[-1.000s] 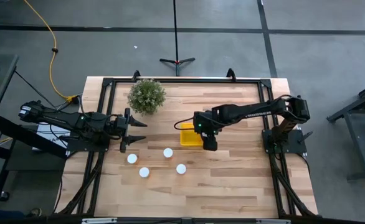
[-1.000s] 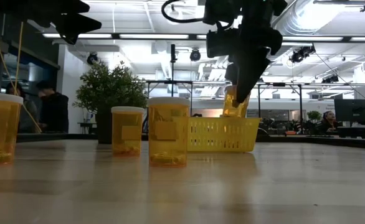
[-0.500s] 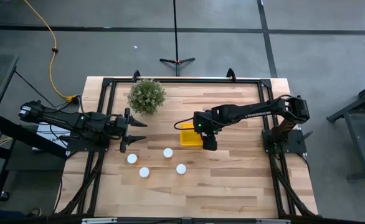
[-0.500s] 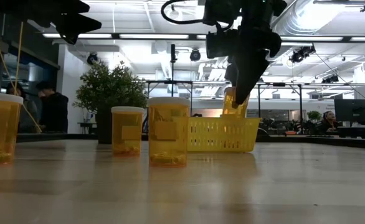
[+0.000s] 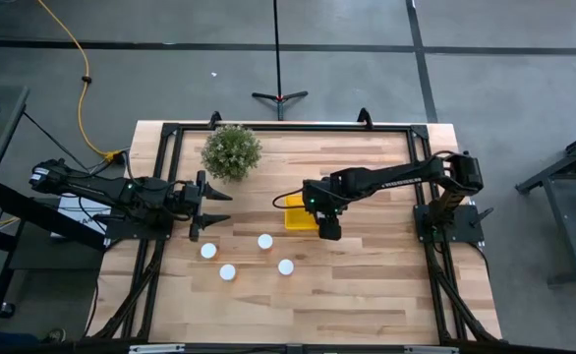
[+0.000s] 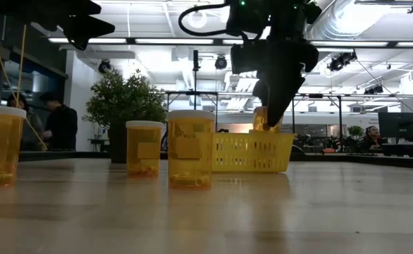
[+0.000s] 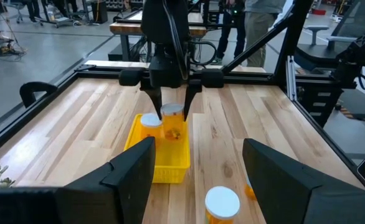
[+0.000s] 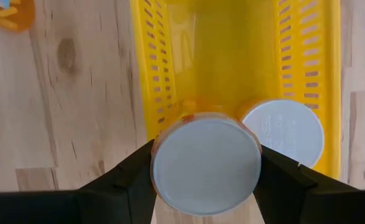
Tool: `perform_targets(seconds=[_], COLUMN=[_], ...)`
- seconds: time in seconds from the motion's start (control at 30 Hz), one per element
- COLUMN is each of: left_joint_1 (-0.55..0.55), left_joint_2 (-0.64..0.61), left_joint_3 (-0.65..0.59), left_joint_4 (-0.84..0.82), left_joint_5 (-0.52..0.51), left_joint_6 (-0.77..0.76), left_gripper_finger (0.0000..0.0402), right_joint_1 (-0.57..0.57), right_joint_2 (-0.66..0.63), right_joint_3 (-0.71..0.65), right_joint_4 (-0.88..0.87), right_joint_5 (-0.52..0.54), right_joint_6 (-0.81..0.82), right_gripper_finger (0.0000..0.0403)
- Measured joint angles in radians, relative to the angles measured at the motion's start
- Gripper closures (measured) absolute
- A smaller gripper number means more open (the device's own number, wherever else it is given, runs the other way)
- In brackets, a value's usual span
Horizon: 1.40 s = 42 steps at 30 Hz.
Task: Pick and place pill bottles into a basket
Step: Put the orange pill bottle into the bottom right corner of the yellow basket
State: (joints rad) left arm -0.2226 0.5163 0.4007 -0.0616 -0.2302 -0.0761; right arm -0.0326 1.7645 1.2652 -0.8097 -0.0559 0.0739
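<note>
My right gripper (image 5: 327, 224) is shut on a pill bottle (image 7: 172, 118) with a white cap and an orange body, over the yellow basket (image 5: 293, 215). The bottle's lower part is down between the basket's walls (image 6: 252, 152). A second bottle (image 8: 283, 132) stands upright in the basket beside it. Several more bottles stand upright on the table, among them ones with caps at the near left (image 5: 208, 251), the middle (image 5: 265, 241) and farther right (image 5: 286, 266). My left gripper (image 5: 219, 206) is open and empty at the table's left, above the wood. My right gripper pinches the bottle at its top, the cap's two opposite sides (image 8: 159, 163), between its two fingers (image 7: 156, 96). The fingers come from above, pointing down. The bottle hangs upright, its lower half inside the basket. I cannot tell whether it touches the basket's floor.
A bushy green potted plant (image 5: 232, 152) stands at the far left of the table. A black frame runs along the table's edges (image 5: 288, 128). People and desks show in the room beyond (image 6: 58, 123).
My right gripper has gone down a little with the bottle, whose lower part now sits deeper between the basket's walls. The bottle stays upright.
</note>
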Motion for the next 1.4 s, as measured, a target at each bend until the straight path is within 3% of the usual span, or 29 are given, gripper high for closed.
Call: perform_targets(seconds=[0.9, 1.4], left_joint_1=[0.0, 0.0], left_joint_2=[0.0, 0.0], left_joint_3=[0.0, 0.0], left_joint_4=[0.0, 0.0], left_joint_5=[0.0, 0.001], left_joint_6=[0.0, 0.0], left_gripper_finger=[0.0126, 0.0126], right_joint_1=[0.0, 0.0], right_joint_2=[-0.001, 0.001], right_joint_3=[0.0, -0.002], right_joint_4=[-0.024, -0.026], right_joint_5=[-0.009, -0.005], right_joint_6=[0.014, 0.014], right_gripper_finger=[0.0193, 0.0165])
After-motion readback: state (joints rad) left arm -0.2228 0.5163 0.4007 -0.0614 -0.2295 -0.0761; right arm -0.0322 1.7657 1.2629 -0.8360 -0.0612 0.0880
